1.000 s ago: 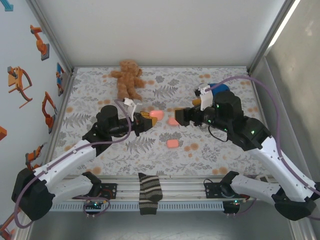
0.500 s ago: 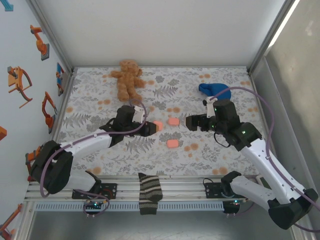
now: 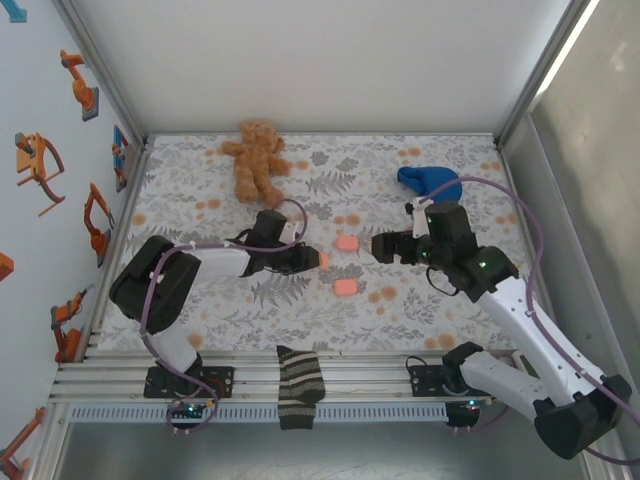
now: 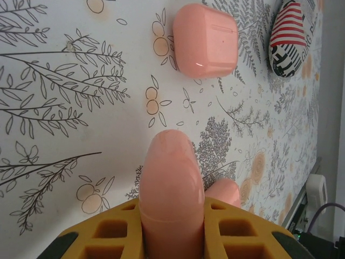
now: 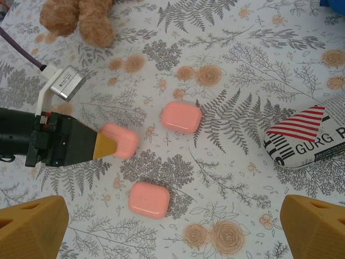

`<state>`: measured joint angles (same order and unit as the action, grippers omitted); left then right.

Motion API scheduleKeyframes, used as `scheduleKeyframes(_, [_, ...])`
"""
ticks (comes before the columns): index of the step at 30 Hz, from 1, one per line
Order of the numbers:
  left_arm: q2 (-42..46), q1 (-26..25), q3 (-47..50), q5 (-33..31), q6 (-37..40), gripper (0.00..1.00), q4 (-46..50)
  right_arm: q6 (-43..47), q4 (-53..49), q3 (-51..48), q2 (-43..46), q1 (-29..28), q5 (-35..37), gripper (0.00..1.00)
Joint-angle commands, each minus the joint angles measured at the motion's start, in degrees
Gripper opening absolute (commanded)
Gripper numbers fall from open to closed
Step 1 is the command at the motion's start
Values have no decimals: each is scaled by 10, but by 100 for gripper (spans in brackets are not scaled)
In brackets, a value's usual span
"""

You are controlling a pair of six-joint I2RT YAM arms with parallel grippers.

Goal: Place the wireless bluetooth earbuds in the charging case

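**A:** What lies furthest left on the bench (image 3: 400,315)?

**B:** A brown teddy bear (image 3: 255,160), near the far edge and left of the middle. Closer in, a striped sock (image 3: 298,388) hangs over the rail along the near edge.

**A:** And the left fingers (image 5: 105,147)?

**B:** They are clamped on a salmon-pink charging case (image 4: 171,186), lid closed, about mid-bench. The yellow tips pinch its rear end, and most of the case juts out ahead of them toward the right edge. Whether it touches the bench, I cannot tell.

**A:** Other cases?

**B:** Two, both closed and lying flat. The second case (image 5: 181,117) sits just right of the held one, a little toward the far edge and apart from it. The third case (image 5: 149,199) lies closer to the near edge, with neither arm touching it.

**A:** The right fingers (image 3: 382,246)?

**B:** Spread wide with nothing between them. They face the left edge, just right of the second case and apart from it.

**A:** Anything beyond them?

**B:** A packet (image 5: 302,137) with red and white stripes and black lettering lies flat to the right of the cases. A blue object (image 3: 430,182) rests toward the far right corner; I cannot tell what it is.
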<state>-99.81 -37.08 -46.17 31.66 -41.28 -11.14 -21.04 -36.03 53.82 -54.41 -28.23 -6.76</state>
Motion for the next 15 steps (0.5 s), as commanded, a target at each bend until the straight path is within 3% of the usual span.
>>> scheduleKeyframes(1, [-11, 3, -21, 22, -19, 10, -13, 8, 11, -5, -8, 10, -10, 99])
scheduleKeyframes(11, [-30, 7, -9, 24, -28, 27, -16, 15, 10, -3, -12, 32, -16, 99])
scheduleKeyframes(15, [-27, 11, -4, 20, -23, 42, -11, 17, 3, 0, -7, 41, -15, 99])
